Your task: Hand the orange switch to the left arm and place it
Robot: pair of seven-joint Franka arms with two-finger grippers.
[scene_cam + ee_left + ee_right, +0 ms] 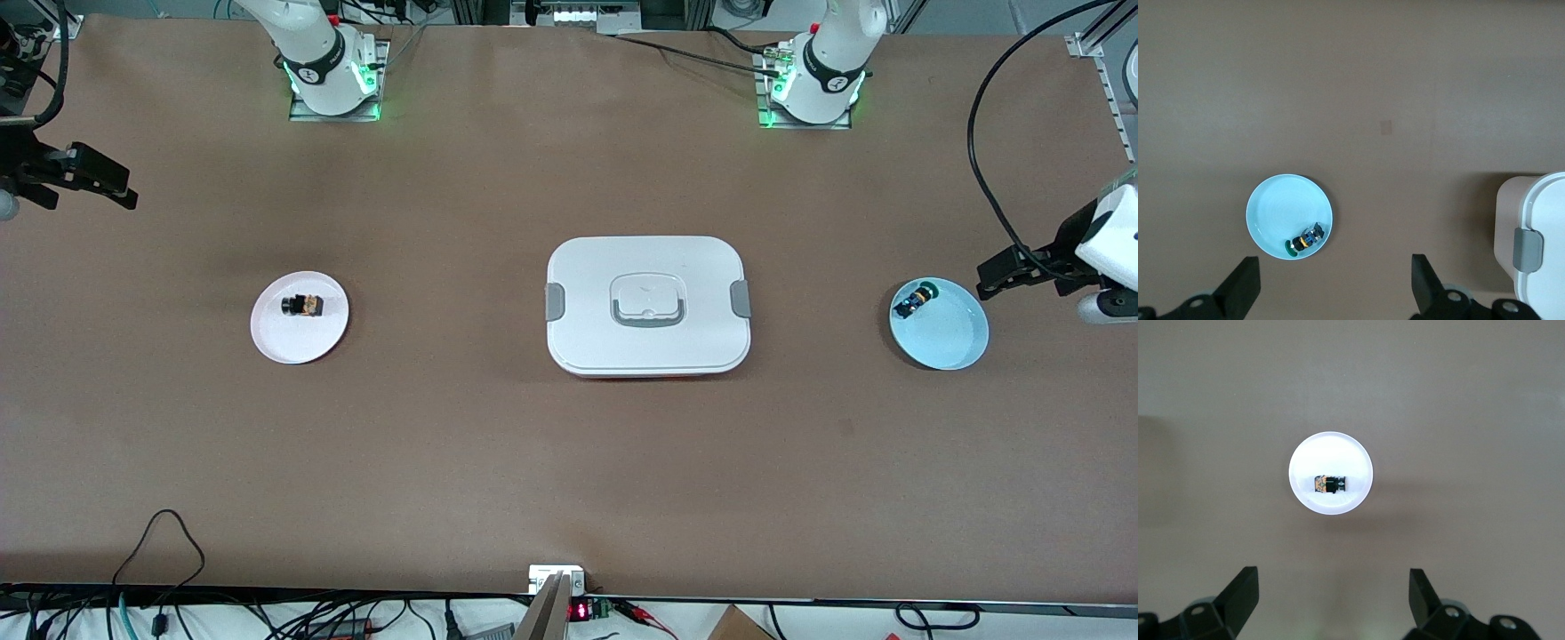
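A brown table [569, 462] carried the white box [647, 305] at its centre. The orange switch [303, 306] lay on a white plate [299, 338] toward the right arm's end; a blue plate [947, 338] held a blue-and-black component [910, 303]. Cables [160, 613] trailed along the table's near edge. The left gripper [994, 277] and right gripper [111, 185] hovered at the table's ends, fingers spread.

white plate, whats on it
The orange switch lies on the white plate, near its middle, untouched. Nothing else shows there; the table under the plate is covered.
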